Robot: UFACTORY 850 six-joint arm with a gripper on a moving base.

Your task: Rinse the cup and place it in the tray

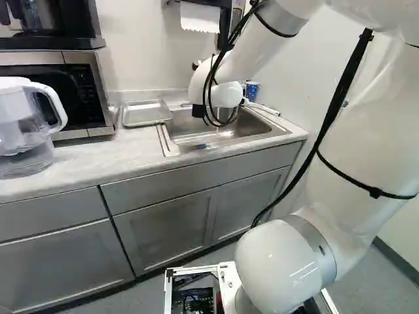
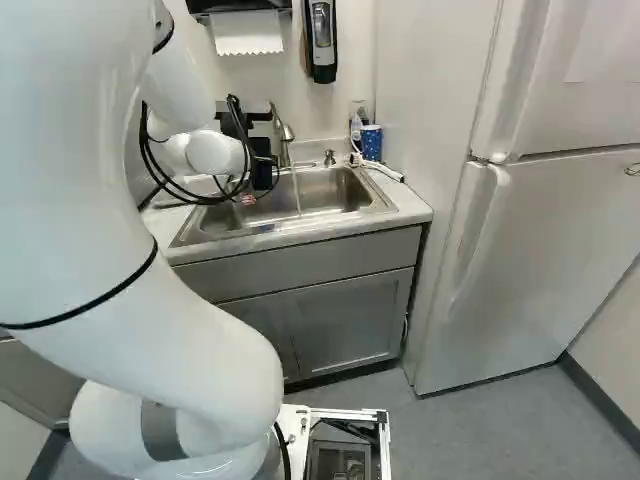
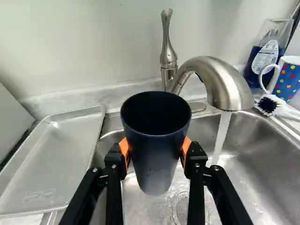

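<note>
Dark cup [image 3: 157,145] grasped by the end effector [image 2: 246,199], orange pads pressing it from opposite sides; mouth up, roughly upright, above the sink [image 2: 335,190]. Wrist view: water [image 3: 221,136] runs from the curved faucet [image 3: 227,86] and falls beside the cup, apart from it, into the basin. Metal tray [image 3: 51,159] lies beside the sink, on the other side of the cup from the stream; left base view has it upper left of centre, on the pale surface [image 1: 78,160]. Microwave [image 1: 95,85] at upper left of that view, clear pitcher [image 1: 23,127] at its left edge. Right base view: sink in the upper middle, paper towels [image 2: 246,32] at the top left of centre, white refrigerator [image 2: 530,260] filling much of the right side. Wrist view again: dotted blue mug [image 3: 288,80], scrub brush [image 3: 268,104] and a bottle of blue liquid [image 3: 265,58] near the sink's far corner, beyond the faucet's spout. Arm reaches over the sink.
</note>
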